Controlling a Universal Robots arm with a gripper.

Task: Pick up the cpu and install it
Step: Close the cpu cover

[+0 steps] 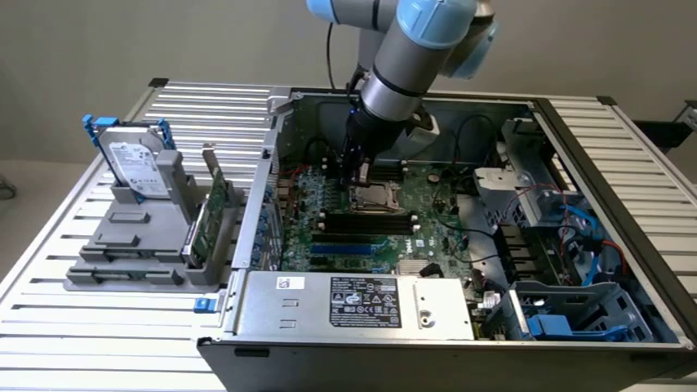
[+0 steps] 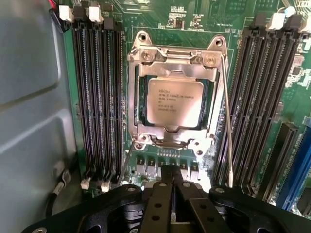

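Wrist view first, operator: you've got the cpu lying flat inside the socket, silvery-white lid up, framed by the socket's metal plate. Several lines of small dark print run across the lid. The second line looks like INTEL XEON; the rest you can't make out. Black memory slots run along both sides of the socket. Your gripper hangs just beside the socket, jaws pressed together with nothing between them, clear of the chip. Over on the exterior view, the gripper sits right above the socket inside the open computer case. Well away from the socket, the power supply carries a black-and-white label, its print too small to read. Outside the case, far from the socket, a hard drive with a white sticker stands upright.
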